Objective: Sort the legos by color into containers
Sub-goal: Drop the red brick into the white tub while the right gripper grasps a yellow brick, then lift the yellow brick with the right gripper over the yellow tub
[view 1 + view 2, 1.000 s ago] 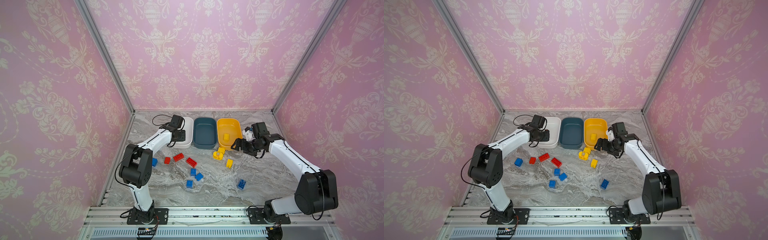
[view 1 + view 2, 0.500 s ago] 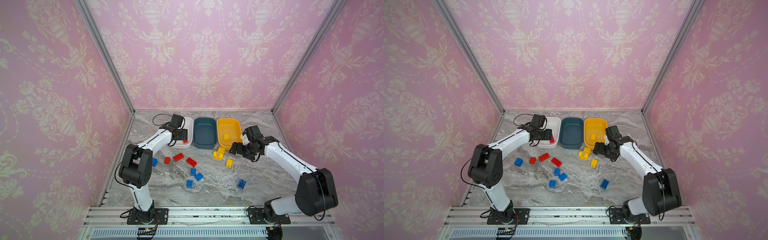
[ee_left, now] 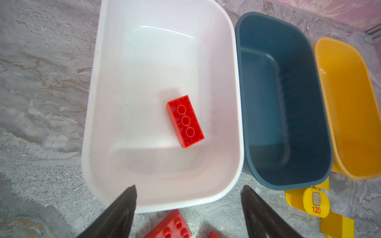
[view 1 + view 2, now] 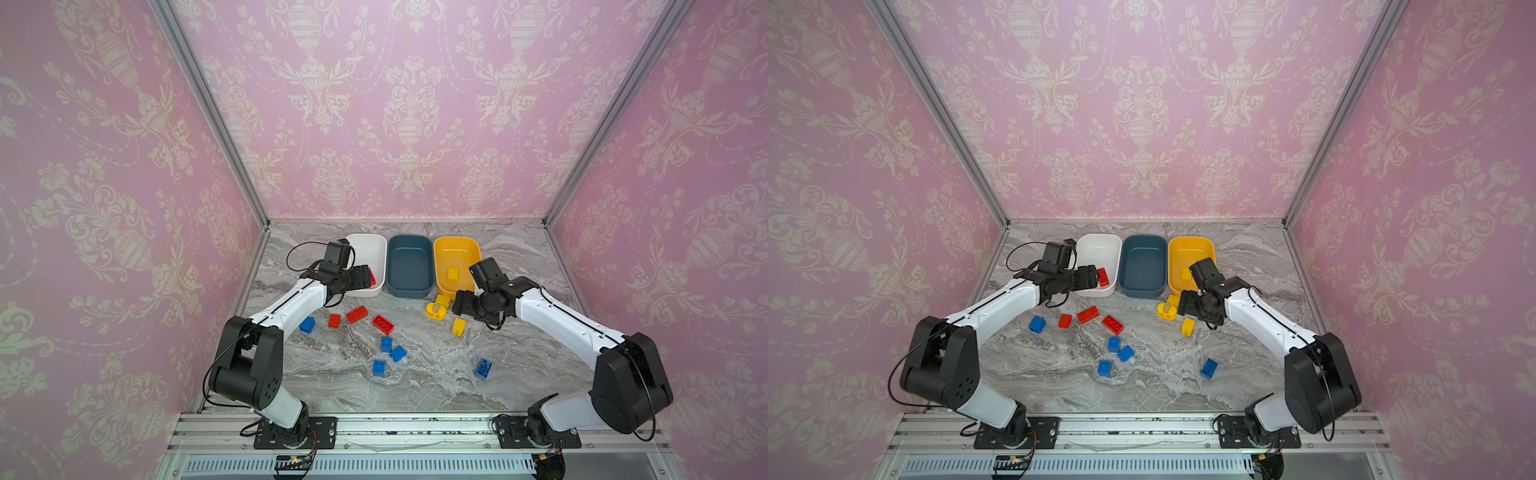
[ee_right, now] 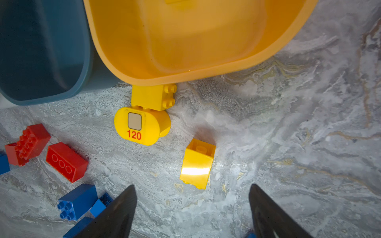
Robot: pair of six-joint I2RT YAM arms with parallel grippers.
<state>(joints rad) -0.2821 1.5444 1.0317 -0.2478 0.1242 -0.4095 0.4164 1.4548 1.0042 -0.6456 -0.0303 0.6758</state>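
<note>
Left wrist: red brick (image 3: 185,121) inside white tub (image 3: 127,61); left pincer (image 3: 188,185) spread, seemingly empty.

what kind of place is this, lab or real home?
Likely a robot test booth, not a home: wallpapered panels in aluminium framing, marble-look tabletop, two arms bolted to a front rail.

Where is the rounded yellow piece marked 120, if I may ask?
The piece lies right of centre in both top views, touching a yellow brick at the near rim of the yellow tub.
</note>
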